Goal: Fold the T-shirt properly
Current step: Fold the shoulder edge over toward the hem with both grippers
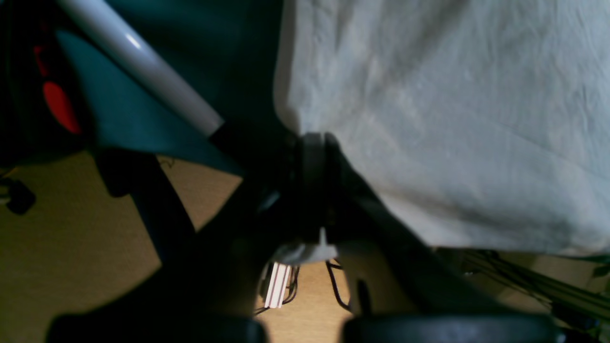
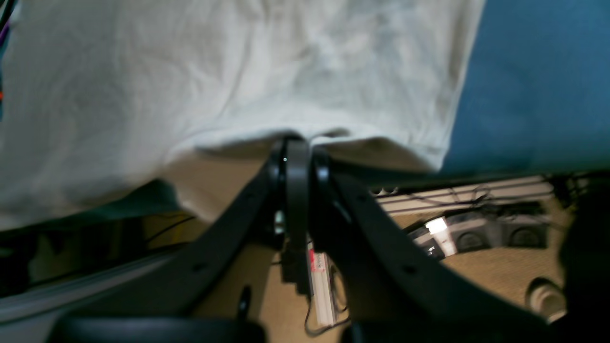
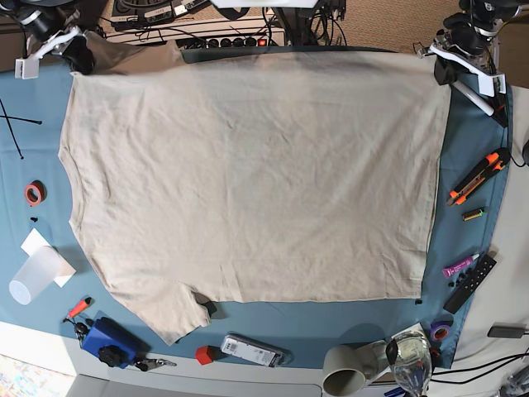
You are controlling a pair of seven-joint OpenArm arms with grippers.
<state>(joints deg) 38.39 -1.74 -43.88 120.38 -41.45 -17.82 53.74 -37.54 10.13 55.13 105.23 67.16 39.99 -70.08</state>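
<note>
- Left wrist view: your left gripper (image 1: 312, 143) has its jaws clamped together on a corner of the large plain beige cotton T-shirt (image 1: 452, 119); the cloth spreads away ahead and to the right of the tips.
- Right wrist view: your right gripper (image 2: 298, 147) pinches the shirt's edge, fabric fanning out ahead over the blue-teal table cloth (image 2: 538, 81).
- Base view: the shirt is spread out with its far edge held up off the table, long axis side to side; both arms are at the far edge, one at each far corner, equally near.

Blue-teal table cloth (image 3: 475, 178) under spread T-shirt (image 3: 248, 182), tools along edges.
</note>
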